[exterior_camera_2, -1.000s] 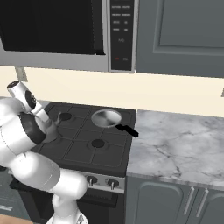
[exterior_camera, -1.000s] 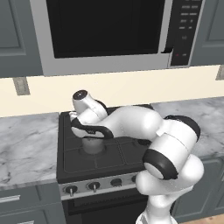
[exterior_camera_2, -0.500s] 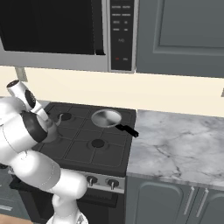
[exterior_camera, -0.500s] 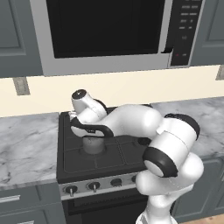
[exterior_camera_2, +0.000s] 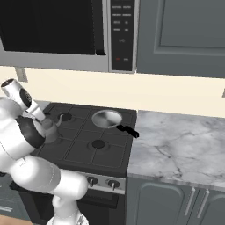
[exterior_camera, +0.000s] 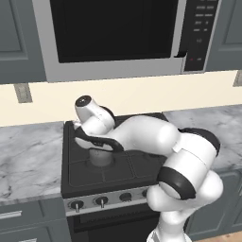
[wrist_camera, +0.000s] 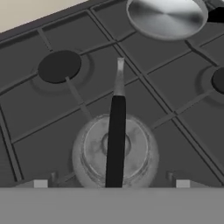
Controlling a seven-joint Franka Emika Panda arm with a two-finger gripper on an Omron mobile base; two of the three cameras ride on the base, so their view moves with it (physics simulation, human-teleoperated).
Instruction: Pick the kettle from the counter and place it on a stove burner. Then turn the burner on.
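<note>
1. Position of the task object: the kettle (wrist_camera: 114, 151) sits on the stove grate (wrist_camera: 144, 85) over the front-left stove burner, as judged from the left base view, where its grey body (exterior_camera: 100, 156) shows below the wrist. The worktop (exterior_camera: 28, 156) lies to either side of the stove.
2. State of the end effector (wrist_camera: 109, 186): the hand view shows two pale tips low in the frame, one on each side of the kettle and well apart. The black handle (wrist_camera: 115, 140) runs between them untouched. The jaws therefore read as wide and holding nothing.
3. Risk, retreat: the handle arches up between the tips. A sideways or tilted lift could catch it and drag or tip the kettle off the grate bars.
4. Risk, seating: the burner under the kettle is hidden, so centring cannot be confirmed. An off-centre base could rock on the bars.
5. Risk, knob choice: the knobs (exterior_camera: 100, 201) sit in a row on the front panel. Turning the wrong one would light an empty burner (wrist_camera: 59, 66) or the one under the frying pan (exterior_camera_2: 107, 118).
6. Risk, reach: the arm drapes over the stove; a low sweep toward the knobs could strike the kettle.
7. Change from earlier frames: the wrist stands slightly higher above the kettle. The kettle, pan and base views are unchanged.
</note>
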